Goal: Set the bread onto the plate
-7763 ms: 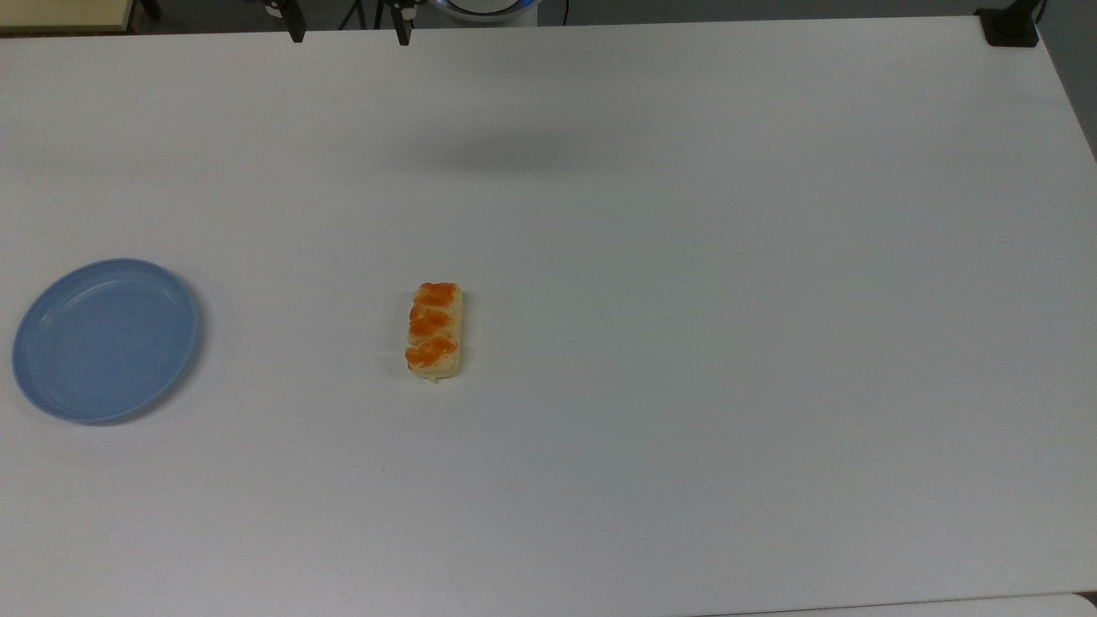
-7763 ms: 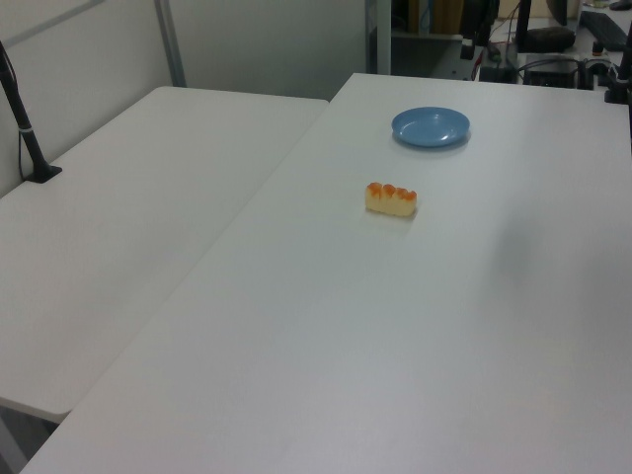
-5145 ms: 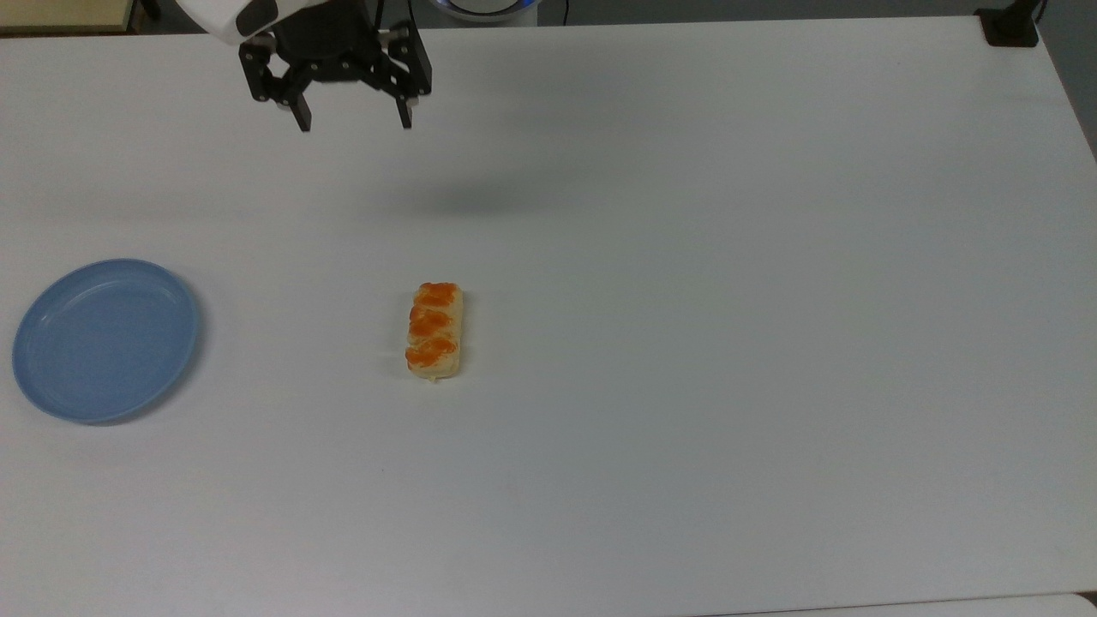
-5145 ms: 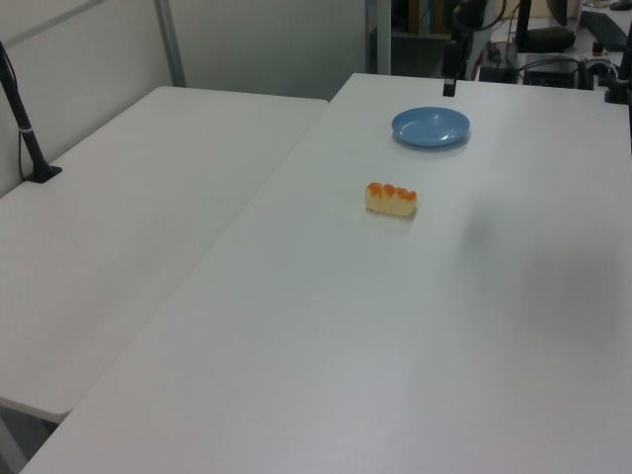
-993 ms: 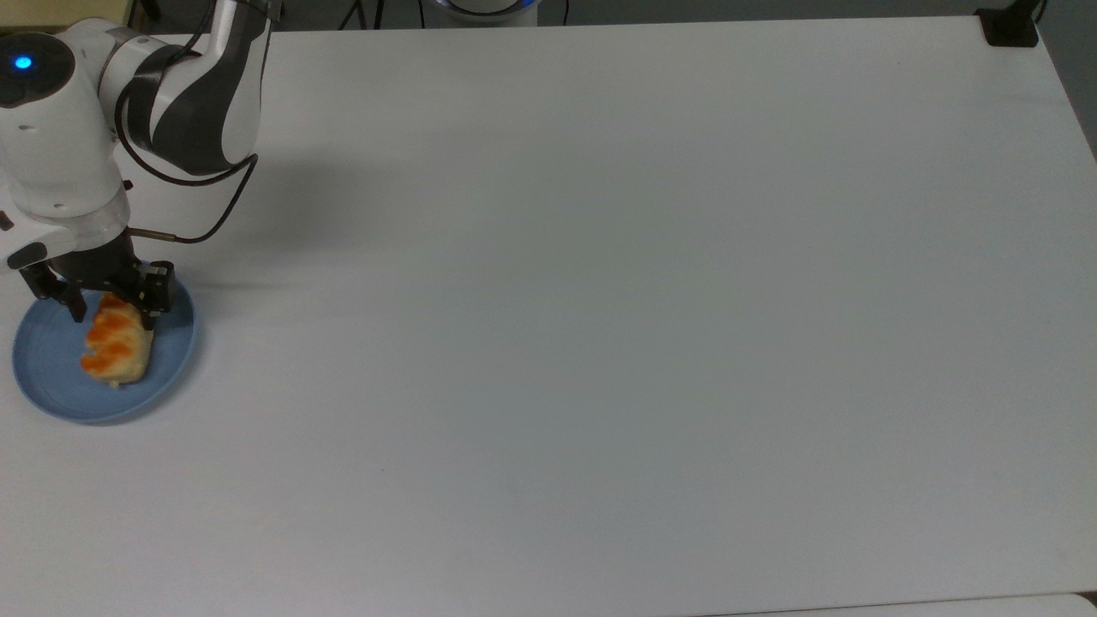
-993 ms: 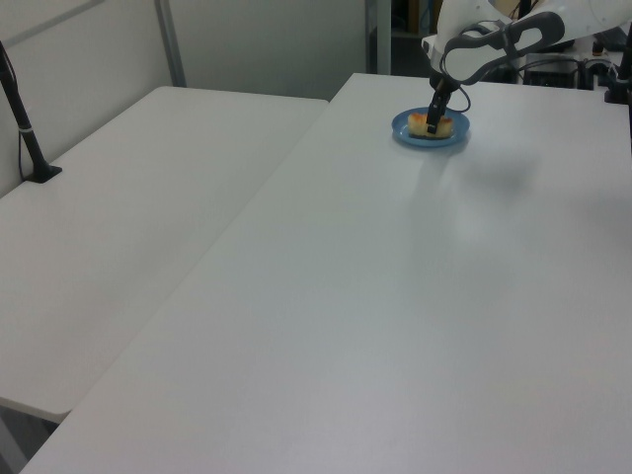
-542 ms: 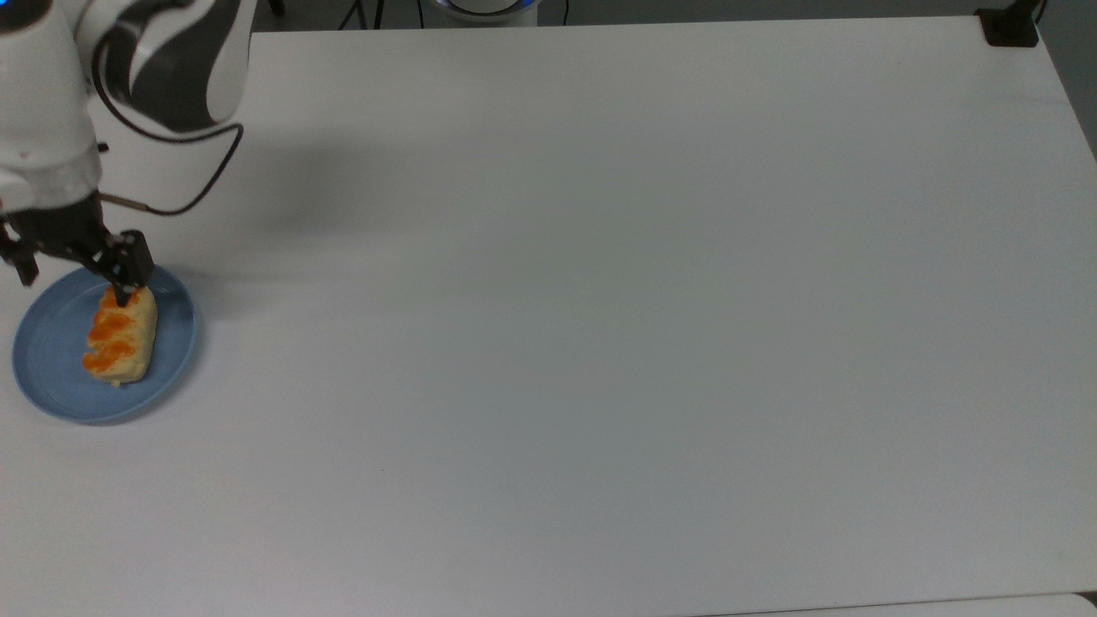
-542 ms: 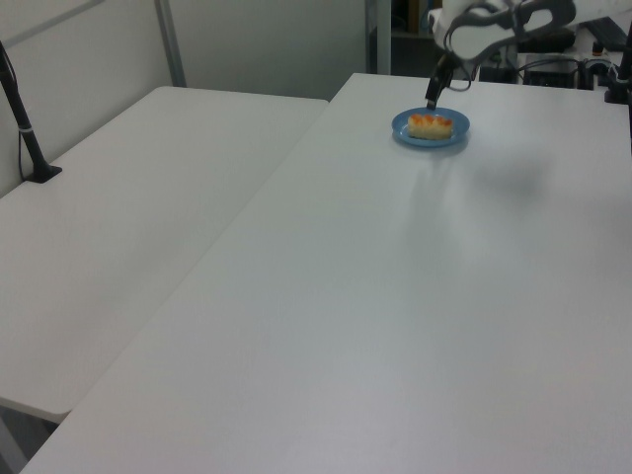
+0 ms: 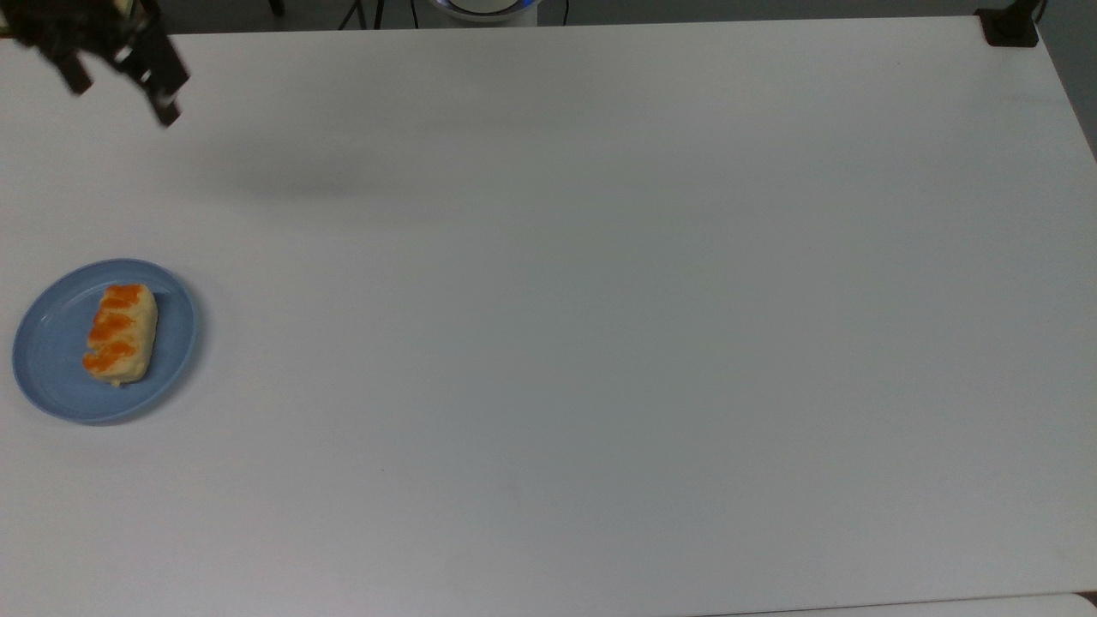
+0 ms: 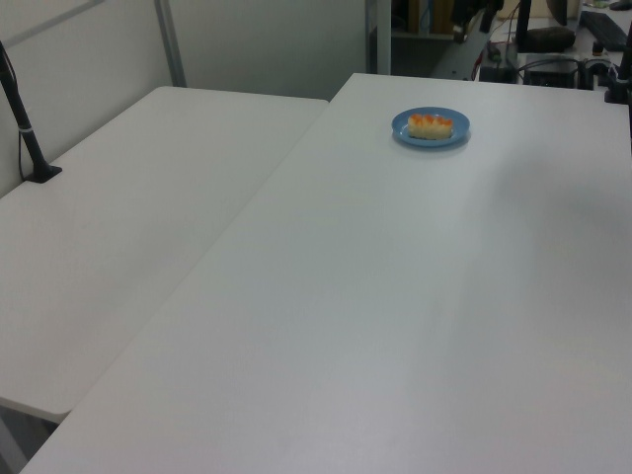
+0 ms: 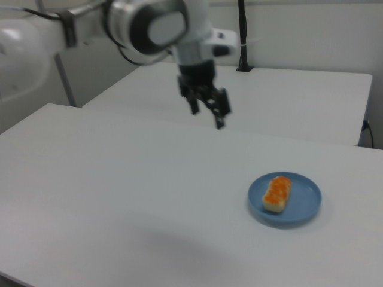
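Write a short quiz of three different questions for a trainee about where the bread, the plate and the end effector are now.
1. True or false: the bread lies on the plate.
2. Multiple choice: the end effector is A) gripping the bread, B) up above the table, apart from the plate, C) resting on the plate.
3. Fill in: the end effector is ____ (open or shut).

Key: 1 true; 2 B; 3 open.

From overhead we look down on the gripper (image 9: 120, 81); our side cameras face across the table (image 10: 415, 296) from opposite ends, sharing the plate (image 11: 302, 206).
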Available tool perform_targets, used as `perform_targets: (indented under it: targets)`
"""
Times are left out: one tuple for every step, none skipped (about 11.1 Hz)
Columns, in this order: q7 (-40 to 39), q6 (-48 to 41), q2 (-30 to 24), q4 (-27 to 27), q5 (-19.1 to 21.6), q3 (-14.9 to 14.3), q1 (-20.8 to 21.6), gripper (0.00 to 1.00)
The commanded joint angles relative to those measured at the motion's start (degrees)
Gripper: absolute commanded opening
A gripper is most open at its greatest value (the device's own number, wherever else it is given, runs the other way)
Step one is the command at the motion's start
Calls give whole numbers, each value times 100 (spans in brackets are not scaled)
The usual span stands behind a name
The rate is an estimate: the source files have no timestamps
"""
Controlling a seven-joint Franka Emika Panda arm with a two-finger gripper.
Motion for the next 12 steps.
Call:
perform_targets:
  targets:
    - [883, -635, -936, -735, 73, -346, 946, 100]
    - [998, -635, -1077, -876, 73, -652, 1472, 100]
    - [999, -635, -1113, -955, 65, -934, 1904, 100]
    - [982, -609, -1105, -982, 39, -1041, 2169, 100]
    - [860, -565, -1079, -983, 4, -1033, 2215, 100]
    - [528, -548, -1052, -974, -32, -990, 2207, 100]
    - [107, -547, -1034, -974, -41, -954, 2198, 100]
    - [-149, -556, -1017, -965, -41, -884, 2163, 100]
    - [-222, -547, -1017, -965, -58, -684, 2102, 100]
    - [-231, -547, -1008, -974, -137, -351, 1919, 100]
    - [-196, -556, -1008, -991, -242, -52, 1778, 100]
    - [-187, -591, -1008, -991, -252, -23, 1776, 100]
